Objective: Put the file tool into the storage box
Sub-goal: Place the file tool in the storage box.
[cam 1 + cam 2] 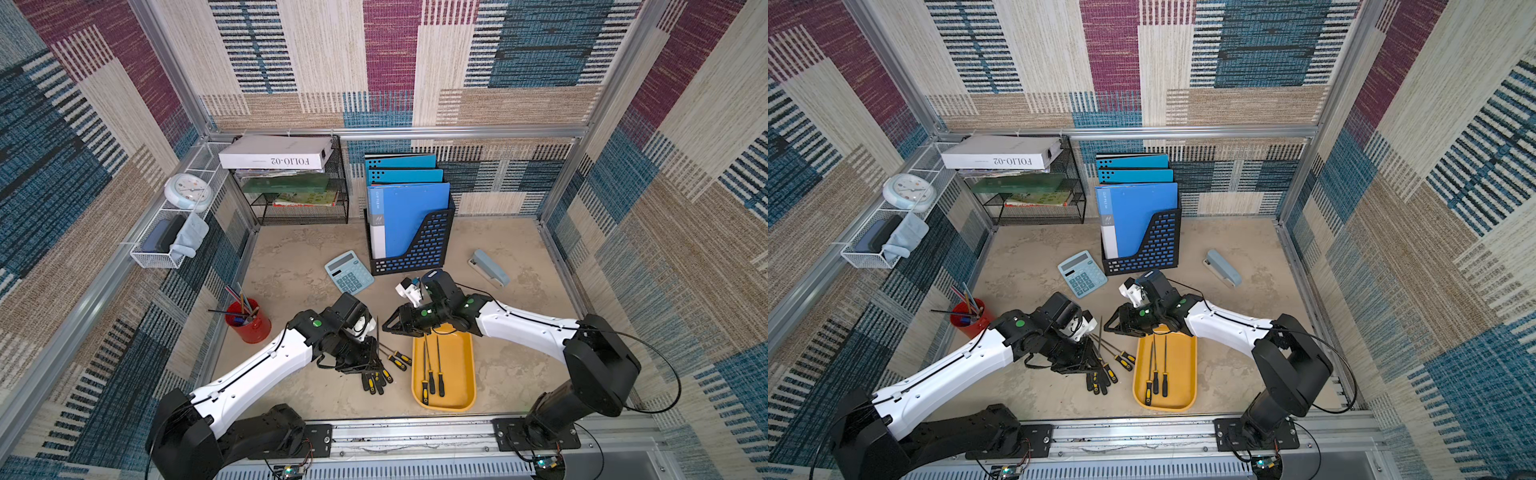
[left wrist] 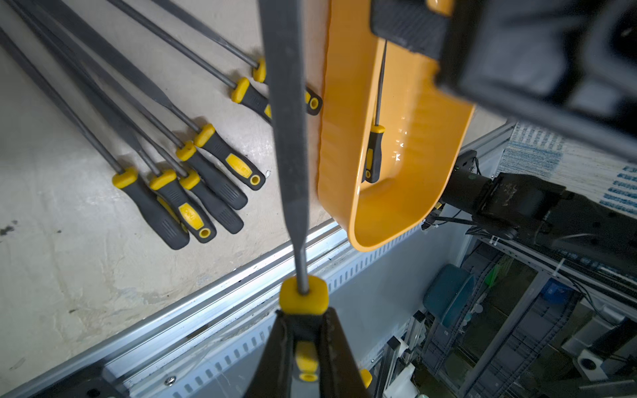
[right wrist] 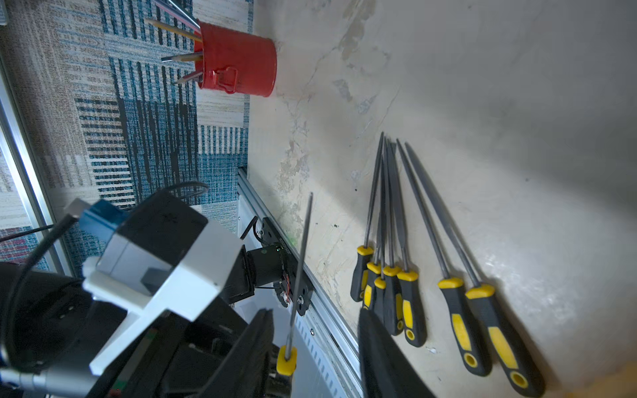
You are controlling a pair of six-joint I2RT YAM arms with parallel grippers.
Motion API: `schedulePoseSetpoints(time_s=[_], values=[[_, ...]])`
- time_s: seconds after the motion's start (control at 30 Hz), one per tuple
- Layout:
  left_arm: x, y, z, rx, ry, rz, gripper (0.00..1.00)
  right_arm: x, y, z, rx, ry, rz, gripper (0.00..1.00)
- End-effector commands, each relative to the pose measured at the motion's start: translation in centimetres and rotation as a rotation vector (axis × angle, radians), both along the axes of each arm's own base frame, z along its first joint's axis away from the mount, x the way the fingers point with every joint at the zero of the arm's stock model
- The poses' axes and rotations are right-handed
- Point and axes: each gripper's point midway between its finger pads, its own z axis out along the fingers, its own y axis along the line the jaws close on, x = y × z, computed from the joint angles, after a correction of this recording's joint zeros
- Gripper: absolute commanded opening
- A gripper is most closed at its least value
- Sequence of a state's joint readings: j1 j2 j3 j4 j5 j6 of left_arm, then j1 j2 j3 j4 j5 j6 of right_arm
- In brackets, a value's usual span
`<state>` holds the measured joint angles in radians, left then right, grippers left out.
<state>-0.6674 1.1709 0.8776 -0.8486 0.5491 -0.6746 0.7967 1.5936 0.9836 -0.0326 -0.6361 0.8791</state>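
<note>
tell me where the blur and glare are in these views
Left wrist view: the held file is mostly sharp, the right arm's housing is badly out of focus, and small glints sit on the storage box floor. Right wrist view: the right gripper's fingers are blurred, the loose files crisp. In both top views: even light, wide-angle splay of the frame posts.

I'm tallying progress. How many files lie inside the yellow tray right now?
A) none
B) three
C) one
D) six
B: in both top views three files lie side by side in the storage box, handles toward the robot's base rail.
</note>
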Motion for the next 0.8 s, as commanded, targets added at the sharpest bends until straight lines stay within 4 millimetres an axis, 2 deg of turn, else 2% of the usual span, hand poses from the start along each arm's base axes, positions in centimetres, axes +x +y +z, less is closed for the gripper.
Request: schedulePoseSetpoints(time_s=[0.0, 0.3, 0.33, 0.43, 0.47, 0.5, 0.57, 0.6, 0.67, 0.77], values=[[0.0, -0.4, 0.4, -0.022, -0.008, -0.02, 0.04, 0.0, 0.7, -0.2, -0.001, 0.009, 0.003, 0.45], [-0.3, -0.9, 0.6, -0.035, -0.021, -0.046, 0.04, 0.1, 2.2, -1.3, -0.036, 0.025, 0.018, 0.37], [-0.3, -0.9, 0.6, -0.036, -0.022, -0.049, 0.04, 0.2, 2.4, -1.3, -0.033, 0.026, 0.022, 0.34], [-0.5, -0.8, 0.4, -0.031, -0.018, -0.053, 0.07, 0.1, 2.3, -1.5, -0.056, 0.031, 0.02, 0.1], [-0.5, -0.8, 0.3, -0.029, -0.021, -0.049, 0.16, 0.0, 2.1, -1.5, -0.06, 0.034, 0.02, 0.02], [-0.4, -0.7, 0.3, -0.025, -0.026, -0.045, 0.31, -0.1, 1.9, -1.4, -0.063, 0.036, 0.022, 0.0], [-0.1, -0.4, 0.3, -0.003, -0.036, -0.028, 0.61, -0.3, 0.9, -1.7, -0.106, 0.039, 0.016, 0.0], [0.0, -0.2, 0.3, 0.009, -0.042, -0.019, 0.7, -0.3, 0.0, -1.9, -0.136, 0.041, 0.007, 0.0], [0.2, 0.0, 0.6, 0.016, -0.048, -0.002, 0.77, 0.0, -2.3, -1.9, -0.174, 0.046, -0.029, 0.0], [0.2, 0.2, 0.8, 0.02, -0.047, 0.015, 0.8, 1.3, -7.2, -1.6, -0.235, 0.039, -0.131, 0.0]])
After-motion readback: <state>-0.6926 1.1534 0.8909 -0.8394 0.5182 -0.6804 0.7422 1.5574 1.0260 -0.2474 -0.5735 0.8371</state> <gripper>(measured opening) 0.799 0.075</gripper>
